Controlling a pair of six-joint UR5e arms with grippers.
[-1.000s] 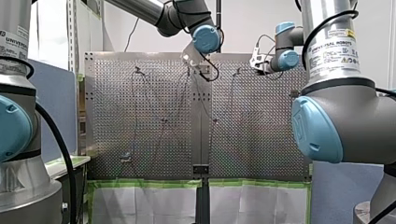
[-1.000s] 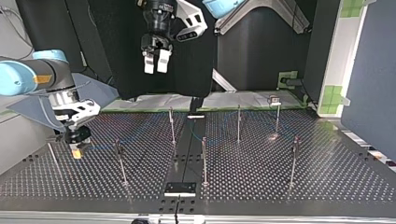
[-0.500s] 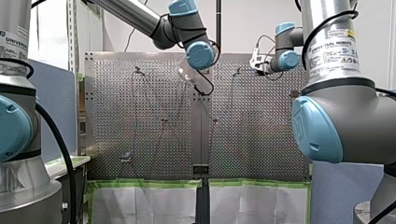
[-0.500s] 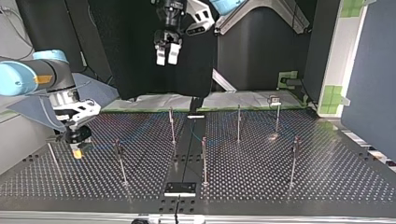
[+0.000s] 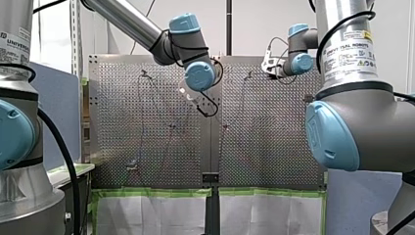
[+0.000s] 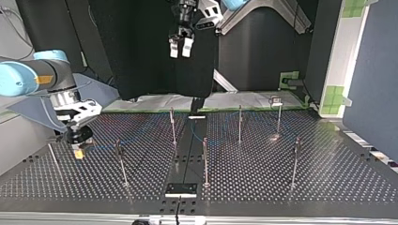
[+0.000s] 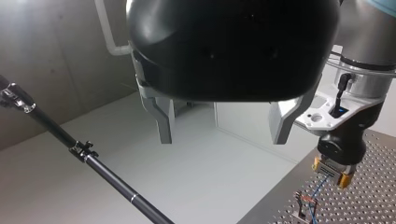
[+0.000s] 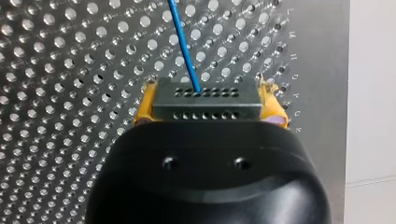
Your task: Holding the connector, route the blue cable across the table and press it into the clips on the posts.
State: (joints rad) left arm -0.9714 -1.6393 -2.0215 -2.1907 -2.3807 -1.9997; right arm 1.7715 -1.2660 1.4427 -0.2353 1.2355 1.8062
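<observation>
The dark grey rectangular connector (image 8: 205, 103), with two rows of small holes across its face, is clamped between the yellow pads (image 8: 144, 109) of my right gripper (image 8: 208, 106). The thin blue cable (image 8: 185, 44) is seen leaving the connector's upper face and running away over the perforated metal table (image 8: 56, 70).

In the top view this gripper is found at the left middle of the frame, low over the table. The cable is faintly traced from it toward the nearest of several thin upright metal posts (image 6: 121, 161), which are spread across the centre of the frame. In the left wrist view the cable is seen dropping from the connector to a small clip (image 7: 301, 208) on a post top. Whether it is seated there cannot be told.

My left gripper (image 7: 222, 140) is held with its metal fingers wide apart and nothing between them. In the top view it is placed at the upper centre of the frame, high above the table and well apart from the posts.
</observation>
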